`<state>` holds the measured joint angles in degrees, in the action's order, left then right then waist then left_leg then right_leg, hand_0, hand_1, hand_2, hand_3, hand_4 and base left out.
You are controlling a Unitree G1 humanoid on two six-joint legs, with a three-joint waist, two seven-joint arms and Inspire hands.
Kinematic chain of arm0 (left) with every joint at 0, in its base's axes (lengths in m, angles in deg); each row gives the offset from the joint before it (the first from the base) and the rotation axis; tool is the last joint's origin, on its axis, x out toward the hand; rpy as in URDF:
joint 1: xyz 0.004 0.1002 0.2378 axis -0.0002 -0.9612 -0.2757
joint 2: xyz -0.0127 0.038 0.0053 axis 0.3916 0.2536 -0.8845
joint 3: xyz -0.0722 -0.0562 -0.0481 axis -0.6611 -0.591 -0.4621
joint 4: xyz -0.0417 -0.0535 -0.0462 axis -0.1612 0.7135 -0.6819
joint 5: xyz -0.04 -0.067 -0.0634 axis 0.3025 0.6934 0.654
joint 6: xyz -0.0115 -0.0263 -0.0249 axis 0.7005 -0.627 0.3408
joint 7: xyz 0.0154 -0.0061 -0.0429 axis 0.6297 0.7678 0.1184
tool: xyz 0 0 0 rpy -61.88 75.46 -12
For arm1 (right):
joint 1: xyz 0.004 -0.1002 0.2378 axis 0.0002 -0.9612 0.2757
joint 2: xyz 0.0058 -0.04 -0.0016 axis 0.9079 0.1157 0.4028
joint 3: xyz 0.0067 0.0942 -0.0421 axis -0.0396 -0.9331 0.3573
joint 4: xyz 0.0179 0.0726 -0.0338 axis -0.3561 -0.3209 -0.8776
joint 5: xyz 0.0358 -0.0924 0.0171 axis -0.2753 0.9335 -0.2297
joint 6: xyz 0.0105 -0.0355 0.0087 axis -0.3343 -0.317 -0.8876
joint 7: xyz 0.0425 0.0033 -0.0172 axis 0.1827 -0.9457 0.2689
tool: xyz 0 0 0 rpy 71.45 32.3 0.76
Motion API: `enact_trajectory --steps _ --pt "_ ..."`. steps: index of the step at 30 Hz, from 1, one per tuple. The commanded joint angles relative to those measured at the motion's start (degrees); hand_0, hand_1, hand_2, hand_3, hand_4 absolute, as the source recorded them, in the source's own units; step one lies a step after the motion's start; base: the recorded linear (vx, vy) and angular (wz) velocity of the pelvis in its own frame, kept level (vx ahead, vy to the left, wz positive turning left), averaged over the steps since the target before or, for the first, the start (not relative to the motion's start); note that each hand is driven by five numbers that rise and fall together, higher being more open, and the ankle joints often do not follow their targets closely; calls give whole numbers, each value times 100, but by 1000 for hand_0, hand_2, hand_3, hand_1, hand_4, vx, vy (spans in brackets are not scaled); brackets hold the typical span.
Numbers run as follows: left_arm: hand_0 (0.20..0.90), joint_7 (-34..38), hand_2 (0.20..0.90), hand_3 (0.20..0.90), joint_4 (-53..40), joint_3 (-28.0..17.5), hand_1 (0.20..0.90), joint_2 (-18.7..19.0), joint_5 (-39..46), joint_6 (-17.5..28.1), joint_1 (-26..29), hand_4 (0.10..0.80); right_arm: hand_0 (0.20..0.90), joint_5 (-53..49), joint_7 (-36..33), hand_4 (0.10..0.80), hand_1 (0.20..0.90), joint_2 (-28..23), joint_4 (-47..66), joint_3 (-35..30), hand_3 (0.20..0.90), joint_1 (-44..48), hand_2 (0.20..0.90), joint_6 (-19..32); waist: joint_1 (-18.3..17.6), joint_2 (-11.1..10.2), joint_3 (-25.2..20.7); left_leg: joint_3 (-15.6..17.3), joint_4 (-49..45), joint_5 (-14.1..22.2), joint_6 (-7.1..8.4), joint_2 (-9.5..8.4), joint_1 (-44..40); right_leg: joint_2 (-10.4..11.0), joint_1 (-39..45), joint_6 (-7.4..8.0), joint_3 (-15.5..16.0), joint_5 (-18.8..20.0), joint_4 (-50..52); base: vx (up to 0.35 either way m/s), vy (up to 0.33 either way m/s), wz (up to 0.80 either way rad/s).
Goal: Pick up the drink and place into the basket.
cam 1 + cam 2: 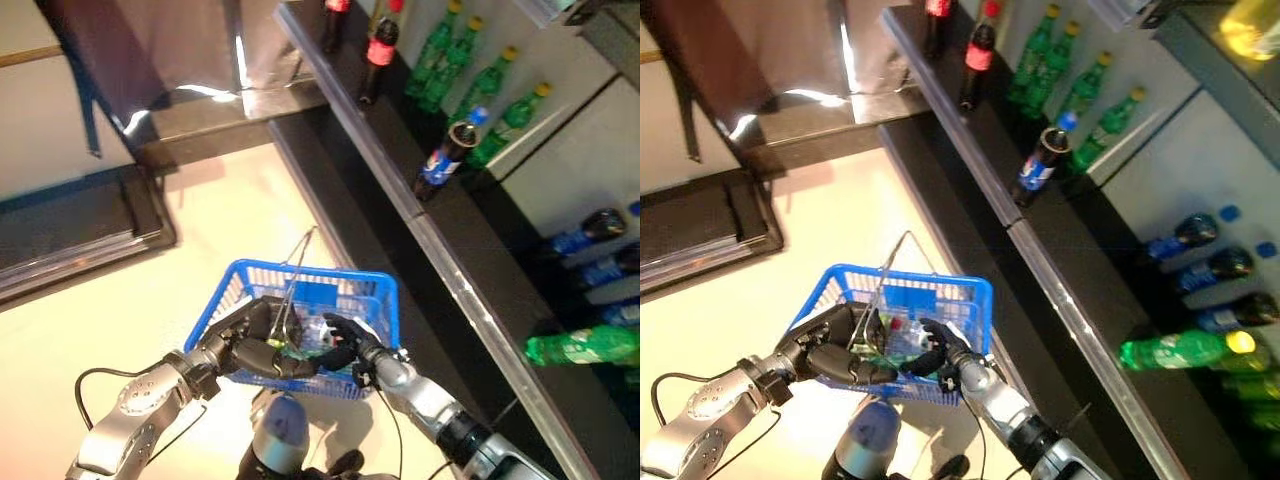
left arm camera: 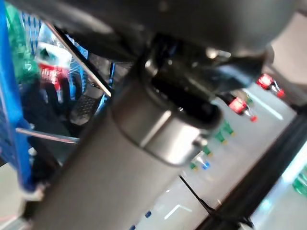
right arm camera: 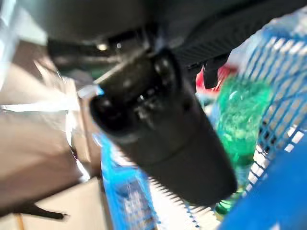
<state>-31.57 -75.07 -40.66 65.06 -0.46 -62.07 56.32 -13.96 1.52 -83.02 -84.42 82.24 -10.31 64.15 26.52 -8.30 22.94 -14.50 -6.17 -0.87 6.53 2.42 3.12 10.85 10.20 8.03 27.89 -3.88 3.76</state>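
Observation:
My left hand [image 1: 252, 335] is shut on the thin wire handles [image 1: 308, 240] of the blue basket [image 1: 300, 271] and holds it raised in front of me. The basket also shows in the right eye view [image 1: 908, 276]. My right hand [image 1: 356, 350] reaches into the basket from the right, its fingers loose and spread. A green bottle [image 3: 240, 115] lies inside the basket just past that hand, among other drinks with red and white labels. I cannot tell whether the hand touches the bottle.
A long dark shelf edge [image 1: 420, 220] runs along my right. On it stand a blue-label cola bottle [image 1: 445, 160], green bottles [image 1: 480, 80] and red-label cola bottles [image 1: 378, 50]. The same shelf, further along, holds a standing green bottle [image 1: 585, 345] and blue-label drinks [image 1: 590, 235]. A dark mat [image 1: 70, 235] lies at the left.

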Motion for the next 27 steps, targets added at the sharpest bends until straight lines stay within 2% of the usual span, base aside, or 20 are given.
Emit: enact_trajectory --steps 1,5,8,14,18,20,21,24,27 --pt "300 -349 300 200 -1370 -950 300 -591 756 2058 442 100 900 -88 -62 800 900 -763 974 -176 900 -358 900 66 -291 82 -633 106 68 -58 -164 136 -196 5 -105 -77 -244 198 325 45 24 -14" --pt "300 -307 300 200 -1214 -1197 300 -517 670 2259 105 100 900 19 219 800 900 -1311 2037 -689 900 -751 900 -3 -460 102 -699 243 106 -24 -168 204 -316 4 -69 -36 -328 173 332 48 25 -15" --pt "300 -167 300 200 -1012 -1316 300 -461 256 2613 -113 100 900 -16 421 800 900 -1582 2582 -1037 900 -982 900 4 -559 97 -726 341 108 15 -158 261 -414 1 -51 -8 -389 156 356 52 2 -8" --pt "300 -1 300 200 -701 -1594 300 -298 -4 2910 -581 100 900 -758 835 800 900 -2018 3371 -1687 900 -1438 900 410 -731 65 -803 501 177 52 -148 360 -629 -23 6 37 -491 134 362 49 -7 -14" --pt "300 82 300 200 -531 -1608 300 -314 -121 3016 -882 100 900 -1541 1399 800 900 -1994 3576 -1855 900 -1823 900 955 -831 72 -906 615 277 69 -137 402 -783 -27 44 71 -557 128 327 31 7 -7" --pt "300 160 300 200 -440 -1574 300 -342 -132 3044 -956 100 900 -1729 1638 800 900 -1970 3595 -1853 900 -1932 900 1060 -860 84 -946 649 317 67 -134 407 -822 -24 48 78 -574 129 311 12 19 -12" --pt "300 379 300 200 -246 -1462 300 -418 -156 3085 -1051 100 900 -1993 2018 800 900 -1905 3557 -1790 900 -2127 900 1111 -919 116 -1024 709 378 55 -127 413 -883 -7 60 92 -598 135 282 6 34 -16" --pt "300 1051 300 200 275 -1239 300 -542 -529 3198 -1100 100 900 -2215 2458 800 900 -1783 3267 -1659 900 -2314 900 1085 -995 167 -1126 781 490 28 -127 421 -970 24 79 99 -630 167 200 -5 28 -16" --pt "300 1647 300 200 1294 -1029 300 -750 -423 3192 -1139 100 900 -2543 2826 800 900 -1565 2859 -1483 900 -2592 900 1115 -1136 208 -1285 964 608 2 -112 445 -1043 63 87 118 -704 261 11 -36 3 -12"
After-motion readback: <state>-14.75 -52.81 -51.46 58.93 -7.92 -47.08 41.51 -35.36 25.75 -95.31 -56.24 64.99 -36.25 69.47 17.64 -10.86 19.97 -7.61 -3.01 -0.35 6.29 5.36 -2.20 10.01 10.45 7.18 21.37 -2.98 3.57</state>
